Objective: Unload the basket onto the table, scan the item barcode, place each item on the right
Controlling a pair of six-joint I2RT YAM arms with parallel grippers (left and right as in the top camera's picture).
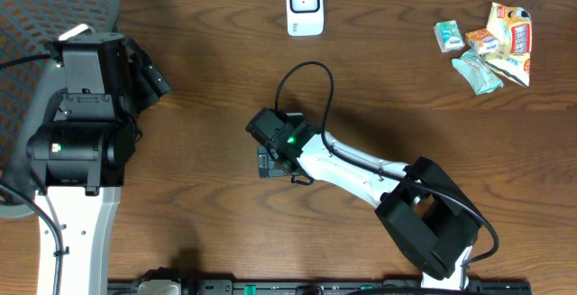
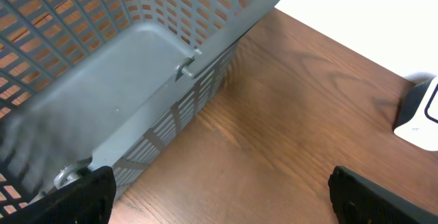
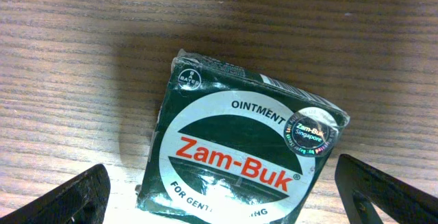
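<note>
Right claw (image 3: 222, 195): released, both fingers spread wide, hanging straight over the ointment box (image 3: 236, 152) without gripping it.
Ointment box: dark green, lying flat on the table (image 3: 82, 59) with its label up, "Zam-Buk" in red letters. It fills the lower middle of the right wrist view, between the two fingers.
Sticker (image 3: 311, 129): round and shiny, on the upper right corner of the box.
Box from overhead: mostly hidden under the claw, just left of the frame's centre.
Left claw (image 2: 222, 200): released, fingers wide apart, grasping nothing, at the left of the overhead frame.
Basket (image 2: 137, 66): grey, with slotted walls, filling the upper left of the left wrist view, just beside the left claw.
Scanner (image 1: 305, 4): white, at the top centre of the overhead frame, well apart from the box.
Packets (image 1: 491, 42): a small heap in the upper right corner of the overhead frame, far from both claws.
</note>
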